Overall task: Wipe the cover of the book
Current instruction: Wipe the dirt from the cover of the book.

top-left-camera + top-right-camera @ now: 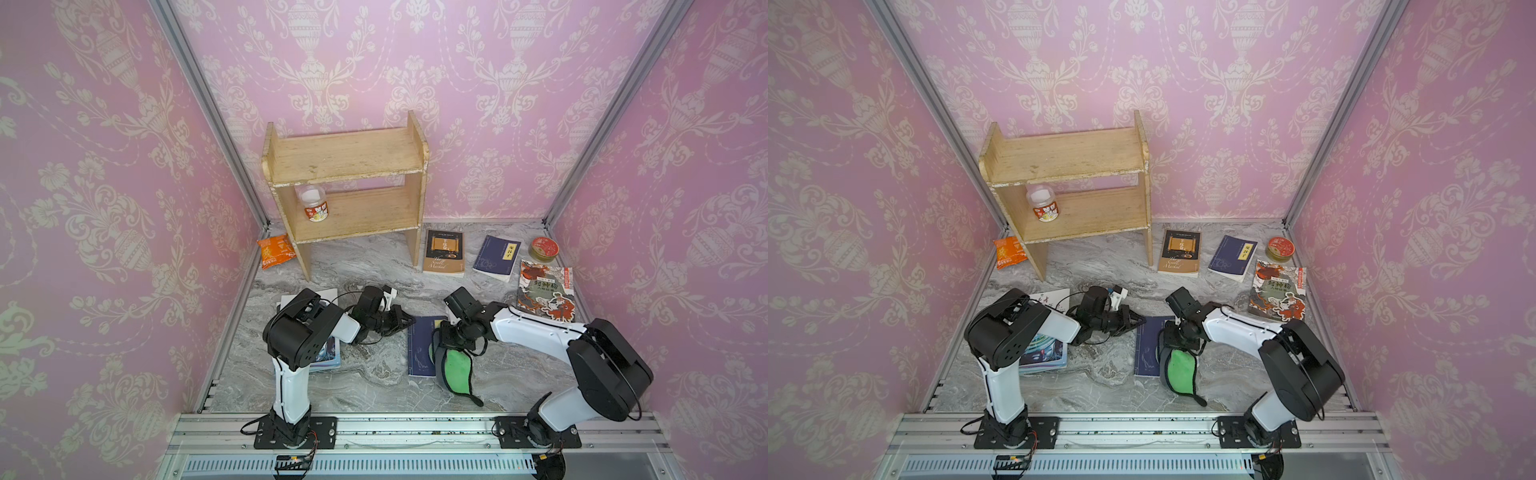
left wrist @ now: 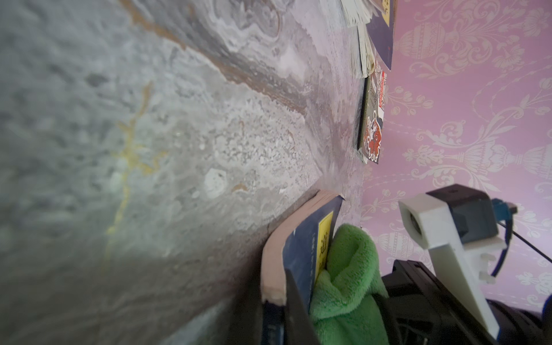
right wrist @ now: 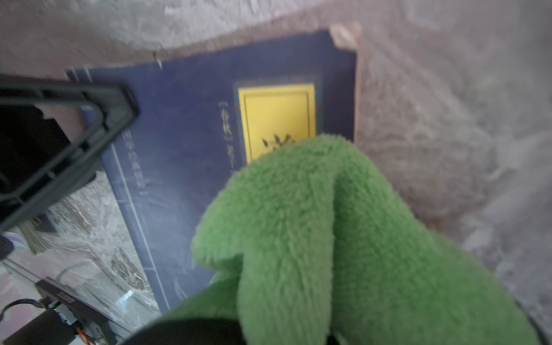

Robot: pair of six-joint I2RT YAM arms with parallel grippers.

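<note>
In both top views I see the book [image 1: 419,349] lying flat mid-counter [image 1: 374,386], its right half under the green cloth [image 1: 457,370]. Both wrist views show the yellow label [image 3: 277,116], partly covered. My right pincer [image 1: 448,341] is clamped on the cloth, wrist bent down. My left pincer [image 1: 405,321] is closed, arm stretched low, tip at the book's far left corner.

Cloth [image 1: 455,370] on book [image 1: 419,349], shelf [image 1: 345,158] behind, jar [image 1: 313,203] on shelf
</note>
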